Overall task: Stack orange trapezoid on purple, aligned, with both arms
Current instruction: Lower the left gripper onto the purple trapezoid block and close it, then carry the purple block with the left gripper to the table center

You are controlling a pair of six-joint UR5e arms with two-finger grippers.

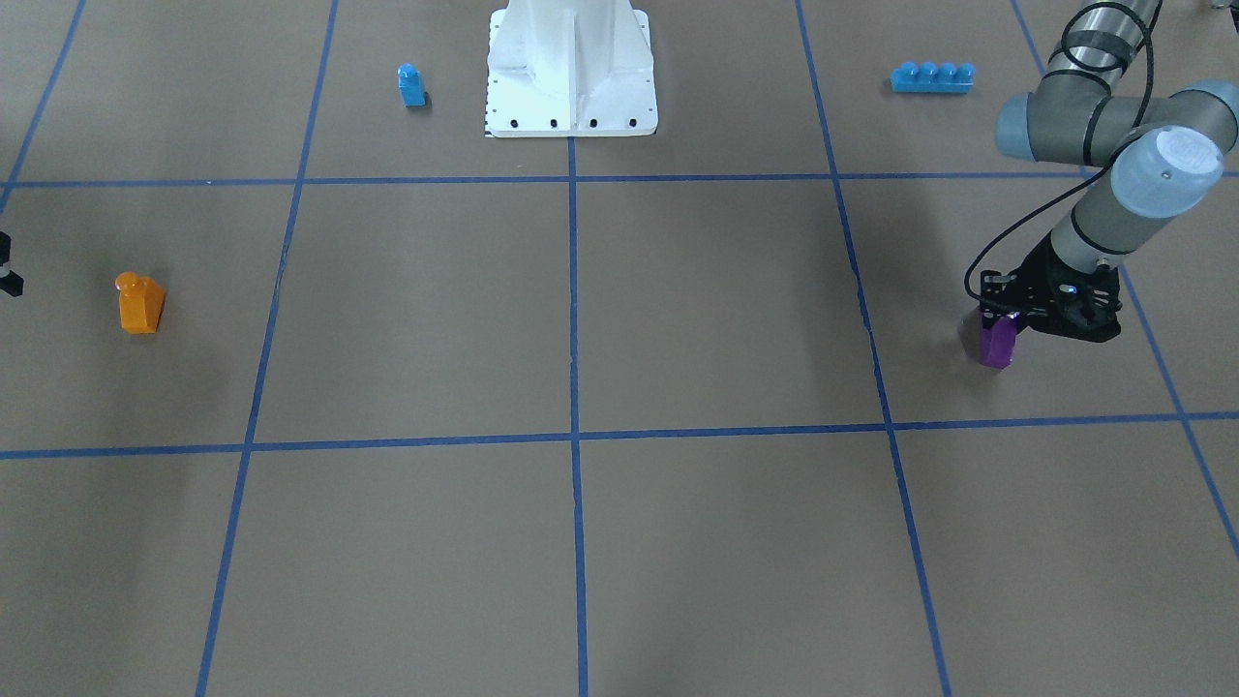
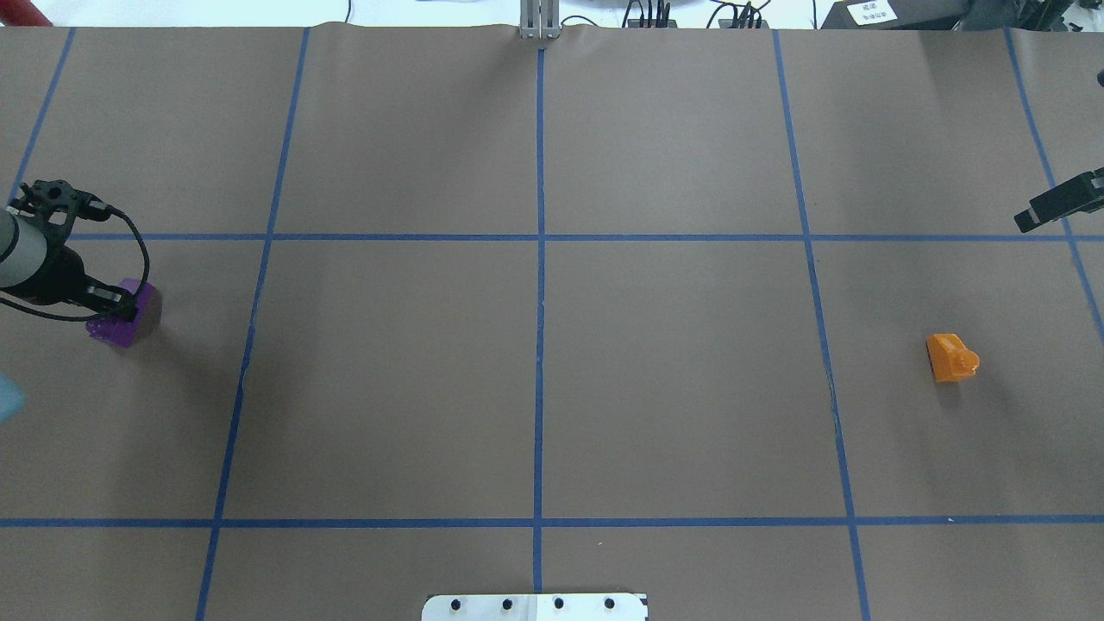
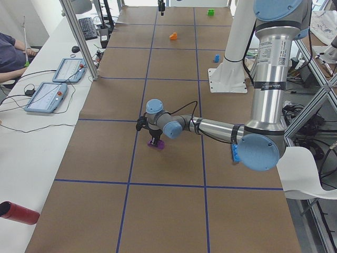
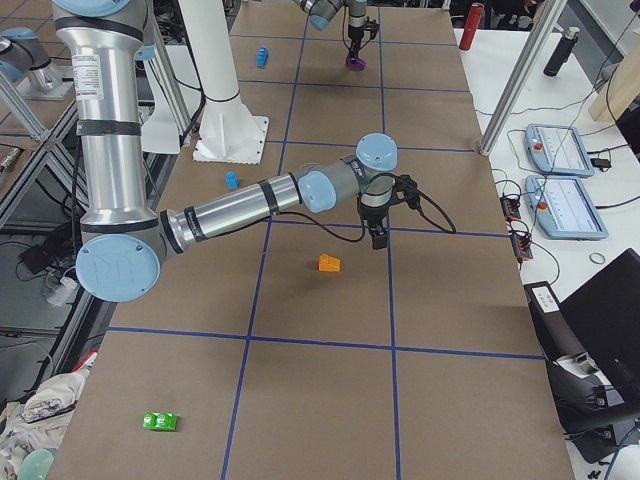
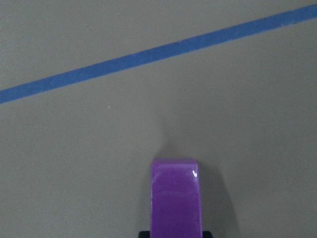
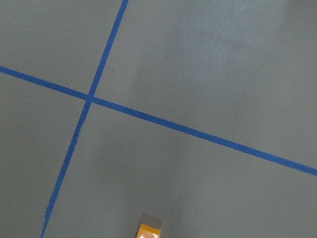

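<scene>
Now L hand (image 1: pixel 999 327) grips purple (image 1: pixel 997 348); R hand (image 2: pixel 1031 217), open, near orange trapezoid (image 2: pixel 951 357); 4-stud blue brick (image 1: pixel 931 76) apart.

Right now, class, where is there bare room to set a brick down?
Bare: the central squares between the orange brick and purple brick. Crowded: around the left hand, and the pedestal row with the small blue brick and long blue brick.

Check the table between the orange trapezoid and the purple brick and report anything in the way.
Nothing visible blocks it. Only bare table lies between the orange trapezoid and the purple brick in the left gripper. The small blue brick and long blue brick sit back near the base, off that line.
</scene>
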